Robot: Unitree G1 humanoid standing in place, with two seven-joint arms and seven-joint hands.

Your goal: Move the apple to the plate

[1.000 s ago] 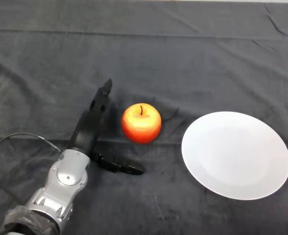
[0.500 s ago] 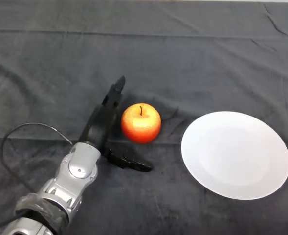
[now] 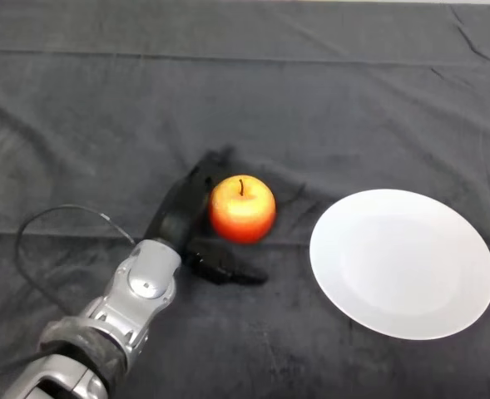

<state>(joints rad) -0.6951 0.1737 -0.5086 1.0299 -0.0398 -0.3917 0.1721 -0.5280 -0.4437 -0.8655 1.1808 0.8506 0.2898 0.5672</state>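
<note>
Left hand [image 3: 185, 218]: black, set against the apple's left side; fingers [image 3: 205, 176] reaching along the far-left flank of the fruit, thumb [image 3: 228, 271] stretched out low on the cloth just near-side of it; spread wide, cupping but not closed on anything; contact with the skin cannot be told for certain. Apple [image 3: 242, 209]: red-orange, stem up, resting on the cloth near the middle of the tabletop, between hand and plate. Plate [image 3: 402, 263]: white, round, toward the right edge of the tabletop, apart from the apple, bare cloth between them. Tabletop [image 3: 328, 91]: covered in dark grey cloth, creased toward the far right corner. Arm [image 3: 128, 307]: silver-grey, entering from the near left corner, angled up and rightward toward the apple.
</note>
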